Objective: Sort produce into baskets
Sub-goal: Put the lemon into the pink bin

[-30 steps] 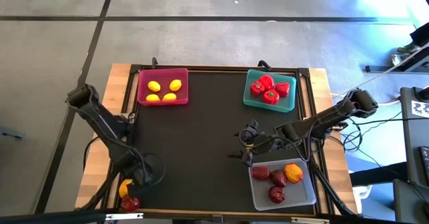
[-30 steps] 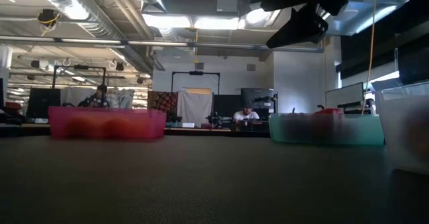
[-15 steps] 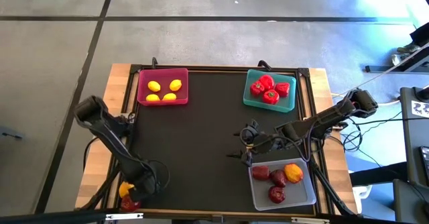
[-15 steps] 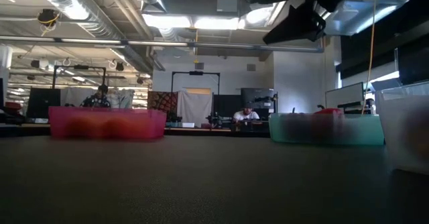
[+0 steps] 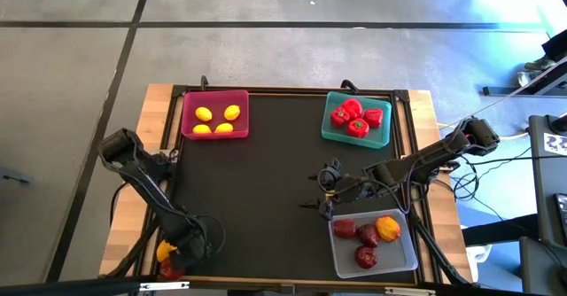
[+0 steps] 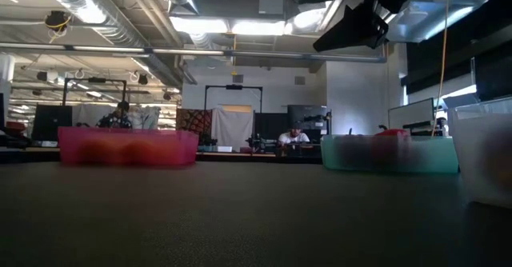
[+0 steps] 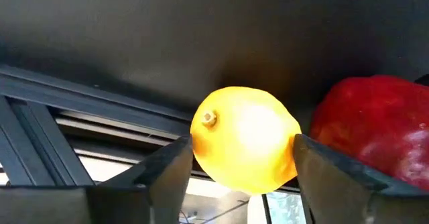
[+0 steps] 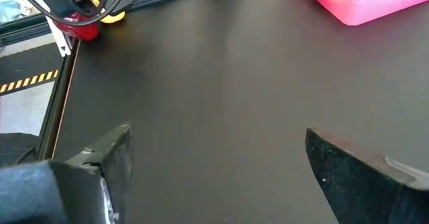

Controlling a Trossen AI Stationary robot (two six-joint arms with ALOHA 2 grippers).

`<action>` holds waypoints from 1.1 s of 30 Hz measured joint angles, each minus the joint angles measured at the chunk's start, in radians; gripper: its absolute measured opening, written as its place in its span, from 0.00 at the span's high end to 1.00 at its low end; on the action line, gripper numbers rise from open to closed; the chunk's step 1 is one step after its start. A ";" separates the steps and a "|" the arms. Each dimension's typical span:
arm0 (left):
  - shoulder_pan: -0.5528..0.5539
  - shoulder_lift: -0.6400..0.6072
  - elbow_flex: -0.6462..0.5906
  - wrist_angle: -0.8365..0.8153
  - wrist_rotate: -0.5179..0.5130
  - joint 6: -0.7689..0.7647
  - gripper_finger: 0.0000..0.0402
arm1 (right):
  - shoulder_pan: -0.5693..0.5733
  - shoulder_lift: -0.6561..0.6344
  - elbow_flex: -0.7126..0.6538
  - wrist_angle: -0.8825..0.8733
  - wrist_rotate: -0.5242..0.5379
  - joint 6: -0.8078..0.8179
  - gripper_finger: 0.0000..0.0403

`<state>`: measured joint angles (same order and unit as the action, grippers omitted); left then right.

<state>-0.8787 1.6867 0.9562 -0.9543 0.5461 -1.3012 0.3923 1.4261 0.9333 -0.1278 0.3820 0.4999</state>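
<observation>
Produce is mostly sorted: four lemons (image 5: 218, 120) lie in the pink basket (image 5: 215, 95), red peppers (image 5: 353, 116) in the teal basket (image 5: 383, 138), and dark apples (image 5: 361, 237) in the clear basket (image 5: 403, 263) — where one yellow-orange piece (image 5: 387, 229) also lies, seemingly misplaced.

Left hand (image 7: 238, 170) is at the near-left corner of the surface (image 5: 266, 190), fingers (image 7: 167, 174) set either side of a loose lemon (image 7: 244, 147) and touching or nearly touching its flanks; whether it grips firmly cannot be told. A red apple (image 7: 369, 133) sits just beside the lemon, touching or nearly so.

Right hand (image 8: 214, 177) hovers just beside the clear basket, spread wide and empty.

Risks, as judged:
- Contact falls on the lemon's rounded sides; a weak closure could let it squirt out and roll off the nearby edge.
- The right-side finger sits against the apple — lifting may drag or nudge it toward the edge.
- The lemon must travel the length of the surface to the pink basket; a slack hold could drop it midway.
</observation>
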 joint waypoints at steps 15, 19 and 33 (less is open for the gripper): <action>0.004 -0.003 0.002 -0.008 0.000 0.122 0.75 | 0.000 0.000 0.000 -0.001 0.000 0.000 0.13; 0.017 -0.022 0.001 -0.013 0.002 0.145 0.80 | 0.000 0.000 0.000 0.000 0.000 0.000 0.13; 0.123 -0.191 0.042 -0.226 -0.212 0.196 0.88 | 0.000 0.000 0.000 -0.001 -0.001 0.000 0.13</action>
<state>-0.7560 1.4952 0.9981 -1.1805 0.3341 -1.1052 0.3925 1.4258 0.9333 -0.1287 0.3813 0.5000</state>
